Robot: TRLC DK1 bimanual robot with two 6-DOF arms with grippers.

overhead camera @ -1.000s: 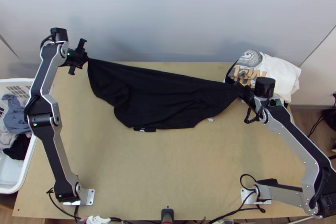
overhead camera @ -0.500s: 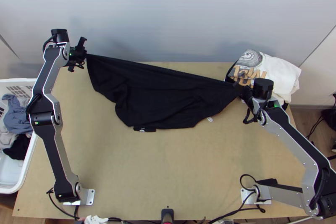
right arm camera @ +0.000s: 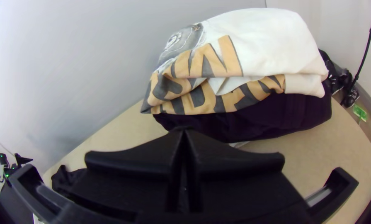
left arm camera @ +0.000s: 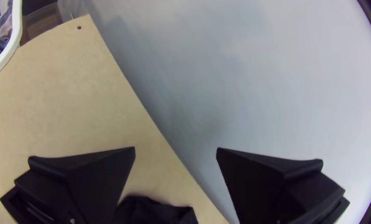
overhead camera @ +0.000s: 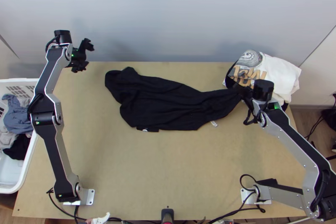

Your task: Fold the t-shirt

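The black t-shirt (overhead camera: 164, 104) lies loosely bunched across the table's far half, its right end drawn to a point at my right gripper (overhead camera: 240, 89). My left gripper (overhead camera: 85, 56) stands open above the far left edge, apart from the cloth. In the left wrist view, my left gripper (left arm camera: 175, 151) has its fingers wide apart, with a bit of the black t-shirt (left arm camera: 156, 211) below between them. The right wrist view has my right gripper (right arm camera: 184, 130) with fingertips together, and the black t-shirt (right arm camera: 67, 178) beyond one side.
A stack of folded clothes, a printed white shirt (overhead camera: 279, 75) on top, sits at the table's far right corner, close beside my right gripper. A white laundry basket (overhead camera: 26, 169) with clothes stands off the left edge. The wooden table (overhead camera: 168, 169) has bare surface nearer the arm bases.
My left gripper has opened and let go of the t-shirt's left end, which has dropped onto the table and slid rightward. The right gripper has stayed nearly still with its end.
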